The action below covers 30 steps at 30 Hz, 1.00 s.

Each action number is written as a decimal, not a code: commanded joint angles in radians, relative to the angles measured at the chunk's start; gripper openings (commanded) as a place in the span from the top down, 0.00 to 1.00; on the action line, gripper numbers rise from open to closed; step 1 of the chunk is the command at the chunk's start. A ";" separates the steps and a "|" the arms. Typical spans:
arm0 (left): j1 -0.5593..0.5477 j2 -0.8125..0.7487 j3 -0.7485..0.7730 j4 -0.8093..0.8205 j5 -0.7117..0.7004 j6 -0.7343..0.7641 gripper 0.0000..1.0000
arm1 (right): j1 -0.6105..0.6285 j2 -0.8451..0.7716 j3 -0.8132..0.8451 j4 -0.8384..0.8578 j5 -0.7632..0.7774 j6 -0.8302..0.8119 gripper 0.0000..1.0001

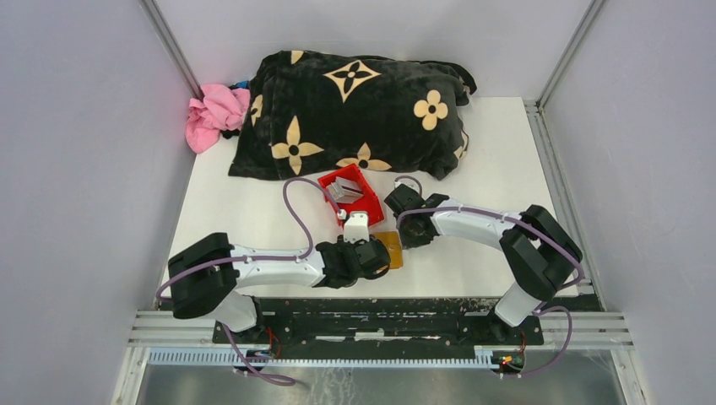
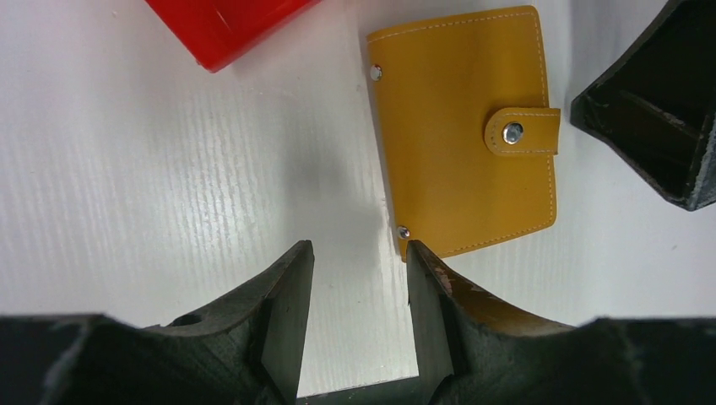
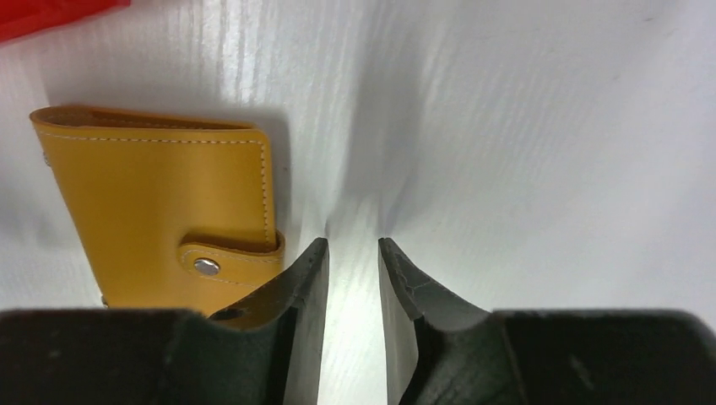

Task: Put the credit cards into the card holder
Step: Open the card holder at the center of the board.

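**Figure.** The card holder [image 2: 463, 126] is shown lying flat on the white table [image 1: 245, 211], folded shut, with its strap [image 2: 522, 132] fastened by a snap. The left gripper [image 2: 359, 274] is placed at one corner of the holder, on the edge away from the strap. Its fingers are parted and nothing is held between them. One fingertip [image 2: 415, 253] is seen right at the stitched edge, but whether contact is made cannot be told. The right gripper [image 3: 353, 253] is set just beside the holder on the strap side, its fingers a narrow gap apart and likewise empty. The credit cards [image 1: 341, 191] are seen in the red bin [image 1: 368, 206], just beyond the holder's far edge. None has been loaded.

**Hazards, as judged from this arrangement:**
- No card can be inserted while the snap is fastened. The strap is small and lies flush, so a pinch may be closed on bare leather or missed altogether.
- The holder is thin, light and unrestrained. A push at its corner may cause it to be slid or spun towards the right gripper rather than lifted.
- The two grippers are crowded against opposite sides of the holder, so a collision may be caused by any inward move of either.
- If the strap is pulled without the holder's body being pinned, the whole holder is likely to be dragged along.
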 commanded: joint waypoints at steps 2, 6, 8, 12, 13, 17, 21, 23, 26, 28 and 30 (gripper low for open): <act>-0.007 -0.053 0.056 -0.072 -0.101 -0.043 0.48 | 0.001 -0.108 0.049 -0.034 0.109 -0.070 0.61; -0.010 -0.119 0.084 -0.095 -0.139 -0.028 0.48 | 0.001 -0.232 0.043 0.007 0.199 -0.153 0.28; -0.013 -0.170 0.086 -0.093 -0.169 -0.019 0.51 | 0.001 -0.288 0.022 0.074 0.286 -0.172 0.13; -0.013 -0.266 0.021 0.013 -0.207 0.031 0.60 | -0.001 -0.342 0.009 0.205 0.399 -0.152 0.16; -0.013 -0.288 -0.008 0.047 -0.213 0.039 0.59 | -0.003 -0.338 0.022 0.210 0.405 -0.141 0.19; -0.008 -0.330 -0.106 0.129 -0.204 0.015 0.21 | -0.007 -0.274 0.087 0.171 0.289 -0.186 0.08; -0.008 -0.298 -0.126 0.110 -0.159 -0.026 0.06 | 0.001 -0.233 0.078 0.137 0.200 -0.186 0.03; -0.007 -0.283 -0.136 0.114 -0.147 -0.049 0.06 | 0.013 -0.226 0.053 0.140 0.180 -0.176 0.03; -0.005 -0.271 -0.146 0.126 -0.146 -0.069 0.05 | 0.054 -0.201 0.033 0.122 0.183 -0.166 0.06; -0.002 -0.261 -0.154 0.139 -0.141 -0.074 0.06 | 0.090 -0.181 0.032 0.103 0.213 -0.157 0.09; 0.000 -0.251 -0.160 0.147 -0.136 -0.080 0.09 | 0.117 -0.162 0.034 0.090 0.222 -0.147 0.12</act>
